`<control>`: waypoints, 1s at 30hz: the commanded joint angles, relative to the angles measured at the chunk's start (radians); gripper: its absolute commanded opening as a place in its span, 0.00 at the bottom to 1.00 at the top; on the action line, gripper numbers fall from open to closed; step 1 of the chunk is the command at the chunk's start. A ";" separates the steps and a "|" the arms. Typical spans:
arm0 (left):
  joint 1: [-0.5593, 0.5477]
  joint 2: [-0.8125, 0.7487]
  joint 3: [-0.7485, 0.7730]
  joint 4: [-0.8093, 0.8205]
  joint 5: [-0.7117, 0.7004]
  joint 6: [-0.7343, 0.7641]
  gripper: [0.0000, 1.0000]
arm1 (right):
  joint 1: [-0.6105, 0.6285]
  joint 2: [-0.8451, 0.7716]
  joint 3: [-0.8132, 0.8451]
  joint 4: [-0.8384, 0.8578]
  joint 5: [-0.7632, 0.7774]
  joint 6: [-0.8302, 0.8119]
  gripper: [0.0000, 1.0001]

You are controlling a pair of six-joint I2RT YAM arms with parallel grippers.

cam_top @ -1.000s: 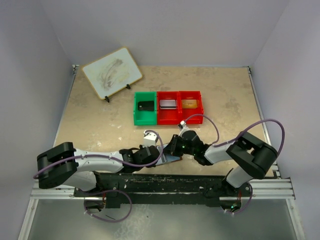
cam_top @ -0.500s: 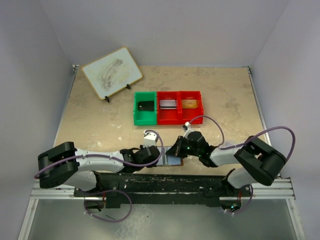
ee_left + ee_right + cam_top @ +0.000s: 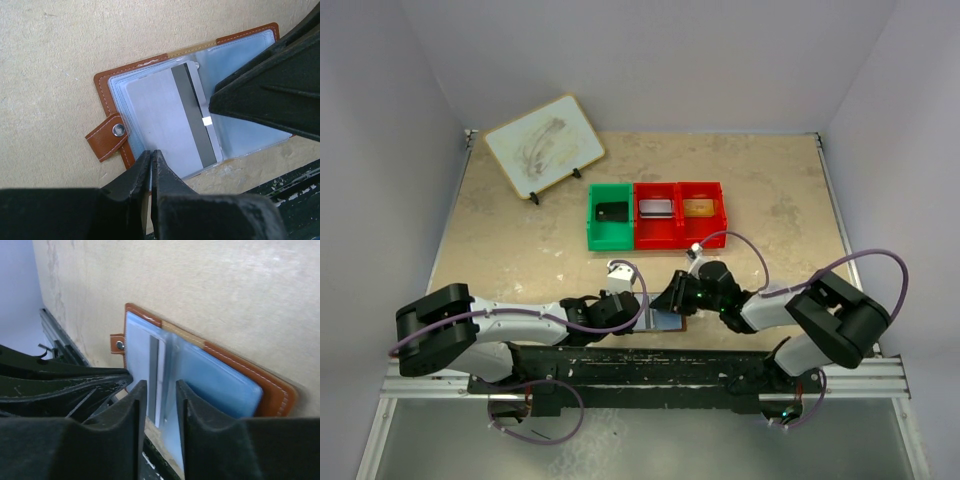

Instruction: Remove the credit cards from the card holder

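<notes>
From the top view, at the upper left of the frame I see a white board (image 3: 545, 145) propped on a small stand. Below it the beige worktop (image 3: 520, 250) runs toward the centre. There the left end effector (image 3: 151, 157) is pressed together with the card holder's edge between its fingers. Its tips sit at the lower edge of the card holder (image 3: 150, 85), just right of the side tab (image 3: 107, 140).

The card holder lies opened flat at the bottom centre of the top view (image 3: 666, 322), close to the arms' rail. In the left wrist view it is brown leather with pale stitching along the border. Its inner panels are pale blue-grey glossy sleeves, and the small tab carries a round metal snap. A silver-grey card (image 3: 160, 120) with a dark stripe down one side lies over the left-hand panel.

Above this, in the middle of the top view, stands a green bin (image 3: 610, 215) holding a dark flat item, with two red bins (image 3: 680, 212) joined to its right.

The right end effector (image 3: 161, 390) comes in from the right with its fingers slightly spread. The card's striped edge shows in the gap between them. I can't be sure from either wrist view whether a fingertip (image 3: 220, 102) actually touches the card.
</notes>
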 commanded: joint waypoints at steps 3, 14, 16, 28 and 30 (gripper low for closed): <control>-0.007 0.035 -0.014 -0.052 0.014 -0.006 0.00 | 0.046 0.083 0.059 -0.007 -0.014 -0.053 0.39; -0.009 0.036 -0.018 -0.057 0.011 -0.009 0.00 | 0.098 0.121 0.063 0.031 0.027 -0.026 0.10; -0.009 0.037 -0.017 -0.057 0.009 -0.007 0.00 | 0.098 0.111 0.061 0.058 -0.019 -0.024 0.00; -0.010 0.042 -0.031 -0.080 -0.005 -0.010 0.00 | 0.005 -0.057 0.011 0.016 -0.031 -0.019 0.00; -0.010 0.038 -0.033 -0.081 -0.005 -0.008 0.00 | 0.001 -0.060 0.009 0.006 -0.030 -0.023 0.00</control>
